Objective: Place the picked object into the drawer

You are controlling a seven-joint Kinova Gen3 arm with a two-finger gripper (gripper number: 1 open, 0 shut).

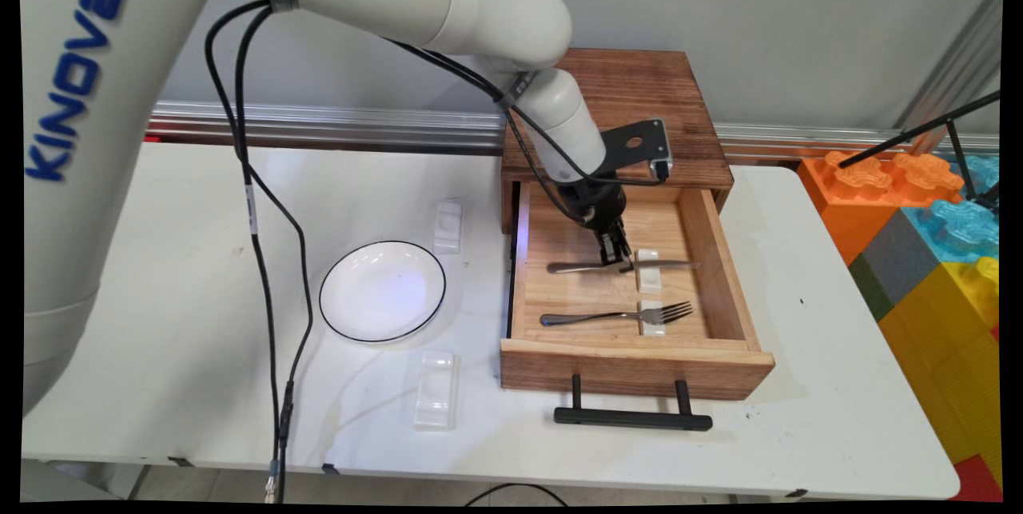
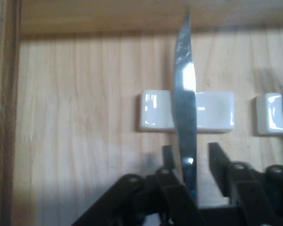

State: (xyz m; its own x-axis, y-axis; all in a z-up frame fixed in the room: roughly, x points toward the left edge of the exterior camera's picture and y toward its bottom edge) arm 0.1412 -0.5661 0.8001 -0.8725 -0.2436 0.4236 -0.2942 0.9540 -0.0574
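Cutlery is lying in the open wooden drawer (image 1: 631,366): nearest, a fork (image 1: 615,316) is resting on a small white rest (image 1: 653,322), and behind it a knife (image 1: 591,267) is lying across a second white rest (image 1: 648,274). The gripper (image 1: 614,252) is reaching down over the knife, its fingers (image 2: 217,157) standing apart on either side of the metal, not clamping it. The thin, slick knife is sitting off-centre in that gap, so I judge that a pinch could be twisting it or sliding it off its rest. In the hand view the linkage is hiding the knife's lower length, and whether the fingertips are touching the drawer floor is hard to make out.
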